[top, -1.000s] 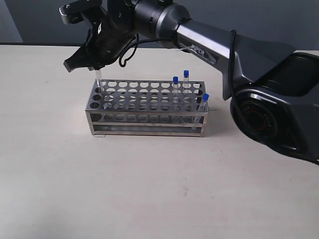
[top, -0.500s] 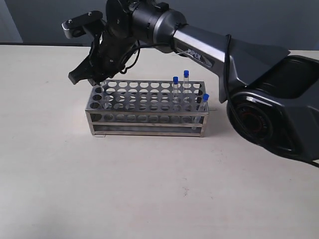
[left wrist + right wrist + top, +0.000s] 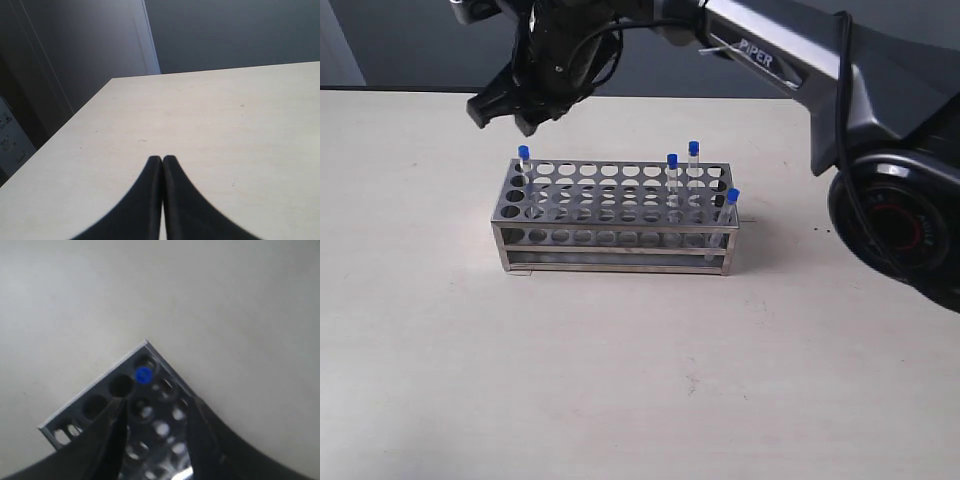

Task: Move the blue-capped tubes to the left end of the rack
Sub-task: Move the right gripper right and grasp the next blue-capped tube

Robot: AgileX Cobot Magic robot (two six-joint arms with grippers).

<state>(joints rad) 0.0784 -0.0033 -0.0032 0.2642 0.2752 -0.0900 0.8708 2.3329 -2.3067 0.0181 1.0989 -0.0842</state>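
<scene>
The steel rack (image 3: 610,246) stands on the table, with one blue-capped tube (image 3: 523,153) upright in its back left corner hole. Two more blue-capped tubes (image 3: 672,160) (image 3: 693,148) stand near the right end, and a third (image 3: 732,195) leans at the right front corner. My right gripper (image 3: 505,115) hangs open just above and behind the left tube, apart from it. In the right wrist view the blue cap (image 3: 143,374) sits in the rack's corner (image 3: 90,407), beyond the open gripper (image 3: 156,400). My left gripper (image 3: 162,158) is shut, empty, over bare table.
The right arm's dark link (image 3: 770,50) stretches from its base (image 3: 900,220) across the back of the rack. The table's far edge (image 3: 400,90) meets a dark wall. In the left wrist view a table corner (image 3: 112,80) shows.
The right gripper lowered the tube into the left back corner hole, let go of it and rose; the tube now stands alone with its blue cap showing.
</scene>
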